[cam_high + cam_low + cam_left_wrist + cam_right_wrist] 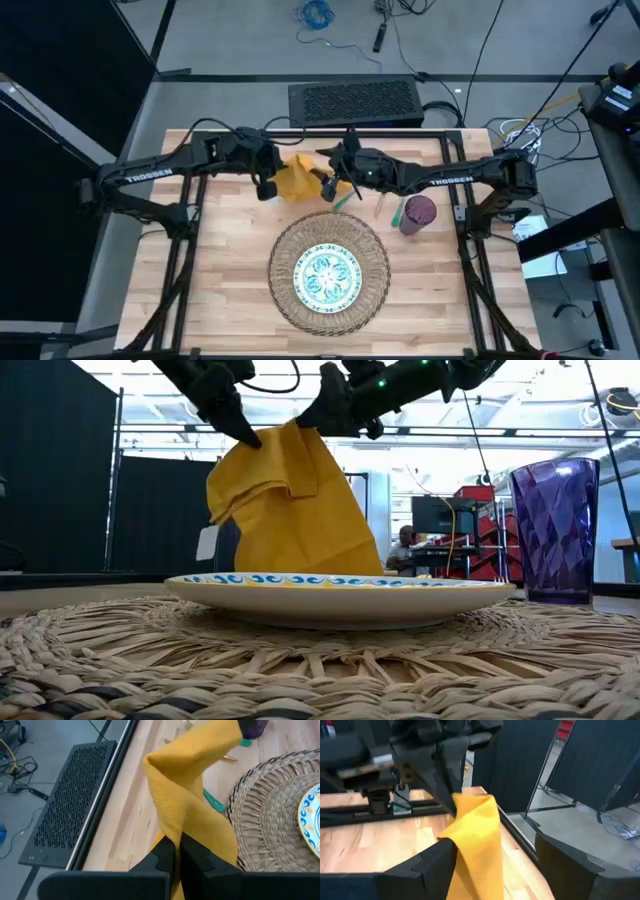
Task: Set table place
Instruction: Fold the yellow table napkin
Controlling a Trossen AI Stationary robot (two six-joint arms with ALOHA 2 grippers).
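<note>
A mustard-yellow napkin (297, 178) hangs lifted over the table's (225, 260) far middle. My left gripper (265, 187) is shut on its top. My right gripper (328, 185) stands open just right of it, with the cloth (475, 840) between its spread fingers. Nearer lies the round woven mat (375, 262) with the blue-green plate (328, 276) on it. A purple cup (418, 213) stands upright right of the mat. Cutlery lies beside the cup: a green-handled piece (346, 200), a gold piece (380, 206) and another green one (397, 213). My left gripper pinches the napkin's upper fold (174, 831) between its two fingers, coming from the table's left and slanting down. The cloth hangs slack below the fingers (243, 432) in several folds; the plate hides its lower end in the low view. My right gripper is open; the napkin's fold (462, 850) lies against the inner side of one finger (437, 862). The other finger stands well apart from the cloth.
A black perforated box (353, 100) sits beyond the table's far edge. Bare wood lies left of the mat (215, 270) and right of it (430, 280). Cables and equipment stand off the table's right side.
</note>
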